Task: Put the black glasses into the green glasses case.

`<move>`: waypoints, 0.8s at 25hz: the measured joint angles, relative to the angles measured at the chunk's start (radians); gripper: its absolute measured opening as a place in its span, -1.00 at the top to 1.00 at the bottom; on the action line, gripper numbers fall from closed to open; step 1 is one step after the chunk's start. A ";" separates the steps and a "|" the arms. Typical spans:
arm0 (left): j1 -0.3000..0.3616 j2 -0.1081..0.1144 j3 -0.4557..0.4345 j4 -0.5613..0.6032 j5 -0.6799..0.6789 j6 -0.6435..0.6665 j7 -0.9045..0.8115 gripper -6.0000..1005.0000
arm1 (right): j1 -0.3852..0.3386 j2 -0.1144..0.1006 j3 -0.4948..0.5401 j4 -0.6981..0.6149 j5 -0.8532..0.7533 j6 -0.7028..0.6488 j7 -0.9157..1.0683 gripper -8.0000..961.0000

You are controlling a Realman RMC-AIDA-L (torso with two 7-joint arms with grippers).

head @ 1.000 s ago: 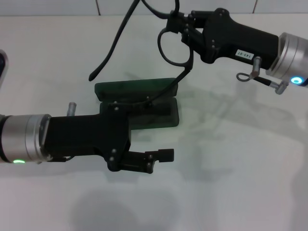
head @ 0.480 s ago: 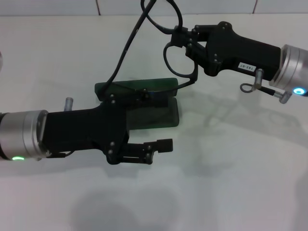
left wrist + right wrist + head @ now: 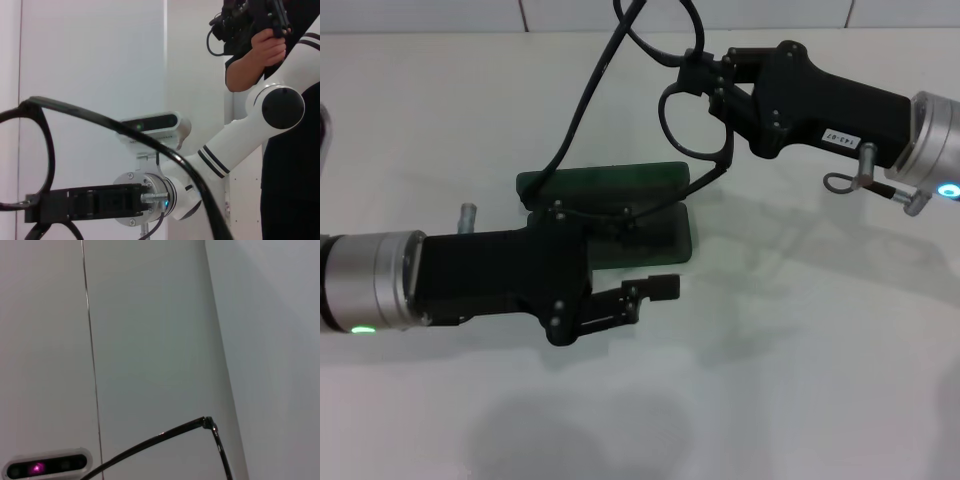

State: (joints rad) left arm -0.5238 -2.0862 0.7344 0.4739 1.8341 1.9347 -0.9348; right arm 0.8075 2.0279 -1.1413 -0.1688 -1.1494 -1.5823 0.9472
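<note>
Smooth white bench [image 3: 800,400], broad bare room across the lower and right of the head view. Left tool [image 3: 645,295] at lower centre, matte black, fingers spread wide, holding nothing, just in front of the green glasses case [image 3: 620,205]. Case dark green, rounded corners, lying open at frame centre. Right tool [image 3: 705,75] at upper right, clamped on the black glasses [image 3: 685,125]; thin glossy frame held above the case's far edge, one slender temple arm sloping down to the lid's left end.

Glasses case [image 3: 620,215] sits mid-table [image 3: 800,380]; left gripper [image 3: 645,300] just before it, right gripper [image 3: 705,75] behind, holding the black glasses [image 3: 685,125] above its far edge.
</note>
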 joint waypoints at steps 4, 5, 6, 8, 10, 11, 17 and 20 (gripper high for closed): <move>0.000 0.000 0.000 0.000 0.000 -0.006 0.019 0.04 | 0.000 0.000 0.000 -0.001 -0.004 -0.008 0.000 0.79; 0.000 0.000 0.000 0.000 0.001 -0.006 0.021 0.09 | -0.001 0.000 0.000 -0.002 -0.005 -0.008 0.000 0.79; 0.000 0.000 0.000 0.000 0.001 -0.007 0.022 0.15 | -0.001 0.000 -0.001 -0.002 -0.005 -0.008 0.001 0.79; 0.000 0.000 0.000 0.000 0.001 -0.007 0.023 0.34 | -0.001 0.000 -0.009 -0.002 -0.005 -0.009 0.001 0.79; 0.000 0.000 0.000 0.000 0.001 -0.007 0.023 0.53 | 0.001 0.000 -0.023 -0.002 -0.003 -0.009 0.001 0.78; 0.000 0.000 0.000 0.000 0.001 -0.007 0.023 0.62 | 0.003 0.000 -0.027 -0.002 -0.003 -0.009 0.001 0.78; -0.002 0.000 0.000 0.000 -0.006 -0.007 0.020 0.97 | 0.003 0.000 -0.038 -0.002 -0.005 -0.004 -0.002 0.78; -0.003 0.000 -0.001 0.000 -0.009 -0.007 0.020 0.97 | 0.002 0.000 -0.046 -0.002 -0.007 -0.001 -0.003 0.78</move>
State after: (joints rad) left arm -0.5268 -2.0862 0.7336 0.4740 1.8253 1.9281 -0.9143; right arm 0.8091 2.0279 -1.1872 -0.1703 -1.1566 -1.5829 0.9445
